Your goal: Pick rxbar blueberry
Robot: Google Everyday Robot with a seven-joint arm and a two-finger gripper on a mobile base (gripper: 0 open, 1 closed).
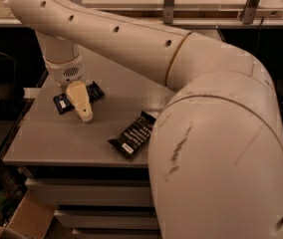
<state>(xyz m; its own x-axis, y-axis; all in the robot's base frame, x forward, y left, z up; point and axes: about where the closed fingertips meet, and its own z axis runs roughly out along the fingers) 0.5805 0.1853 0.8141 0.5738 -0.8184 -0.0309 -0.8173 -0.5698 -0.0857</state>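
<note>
The rxbar blueberry (62, 102), a small flat navy-blue wrapper with a white label patch, lies on the grey table top (47, 138) at the far left. My gripper (80, 102) hangs over its middle and hides part of it; a cream finger (82, 106) points down toward the table just in front of the bar. A black bar wrapper (133, 134) with white lettering lies apart, nearer the front edge at the centre.
My large white arm (201, 108) fills the right half of the view and hides that side of the table. Drawers (86, 193) sit below the table top. A cardboard box (12, 223) stands on the floor at the lower left.
</note>
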